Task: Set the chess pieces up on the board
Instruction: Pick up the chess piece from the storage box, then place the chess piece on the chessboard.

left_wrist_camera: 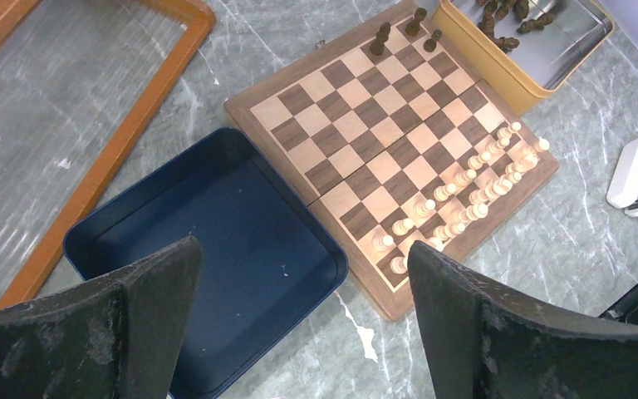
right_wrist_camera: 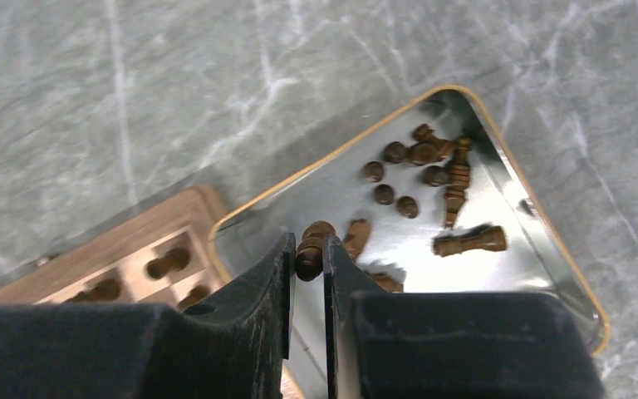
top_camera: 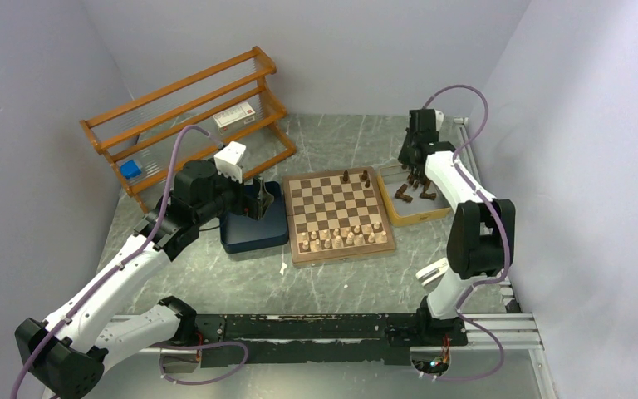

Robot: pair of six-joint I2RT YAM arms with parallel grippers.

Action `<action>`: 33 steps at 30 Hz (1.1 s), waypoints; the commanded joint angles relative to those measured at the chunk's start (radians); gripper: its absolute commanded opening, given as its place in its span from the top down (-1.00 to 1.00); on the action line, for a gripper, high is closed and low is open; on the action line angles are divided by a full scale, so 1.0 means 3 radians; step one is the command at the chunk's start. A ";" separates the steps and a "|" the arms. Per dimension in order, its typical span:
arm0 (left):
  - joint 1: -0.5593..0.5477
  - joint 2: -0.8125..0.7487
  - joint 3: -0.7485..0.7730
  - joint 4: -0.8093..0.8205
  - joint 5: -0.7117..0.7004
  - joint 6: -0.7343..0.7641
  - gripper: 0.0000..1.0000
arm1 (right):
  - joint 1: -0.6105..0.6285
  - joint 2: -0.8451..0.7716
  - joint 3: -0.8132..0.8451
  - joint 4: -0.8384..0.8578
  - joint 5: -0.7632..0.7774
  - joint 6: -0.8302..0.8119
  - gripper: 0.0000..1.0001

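Note:
My right gripper [right_wrist_camera: 307, 256] is shut on one dark brown chess piece [right_wrist_camera: 311, 243], held above the far left corner of a yellow-rimmed metal tray [right_wrist_camera: 511, 174]. Several more dark chess pieces [right_wrist_camera: 453, 179] lie loose in that tray. Three dark pieces [left_wrist_camera: 415, 23] stand on the two far rows of the board [top_camera: 332, 204], and cream pieces [left_wrist_camera: 473, 179] fill the two near rows. My left gripper [left_wrist_camera: 301, 249] hangs open and empty over the dark blue tray [left_wrist_camera: 241, 224], left of the board. From above, the right gripper [top_camera: 413, 172] is over the yellow tray [top_camera: 419, 214].
A wooden rack [top_camera: 191, 116] stands at the back left, close behind the left arm. The blue tray [top_camera: 253, 229] touches the board's left edge. A small white object [left_wrist_camera: 635, 174] lies on the marble table to the right of the board's near corner.

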State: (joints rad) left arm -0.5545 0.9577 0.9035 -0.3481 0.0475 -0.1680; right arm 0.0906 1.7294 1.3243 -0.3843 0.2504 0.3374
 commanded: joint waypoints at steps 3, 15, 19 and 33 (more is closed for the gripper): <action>-0.0024 -0.0019 -0.0036 0.0076 0.0035 0.0037 -0.96 | 0.0254 -0.0187 0.0105 -0.0138 -0.0301 0.0079 0.75; -0.0026 -0.0042 -0.0041 0.0081 0.0056 0.0032 -0.95 | 0.0865 -0.0040 0.0218 -0.0227 -0.0425 0.0170 0.75; -0.0028 -0.0047 -0.0041 0.0086 0.0065 0.0035 -0.95 | 0.0951 0.0146 0.0347 -0.0282 -0.0411 0.0163 0.75; -0.0028 -0.0055 -0.0031 0.0073 0.0033 0.0034 -0.95 | 0.1178 0.0402 0.0683 -0.0422 -0.0338 0.0155 0.75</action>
State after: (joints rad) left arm -0.5545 0.9573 0.9035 -0.3481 0.0479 -0.1680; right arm 0.4187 1.8355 1.4769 -0.4969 0.1341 0.3809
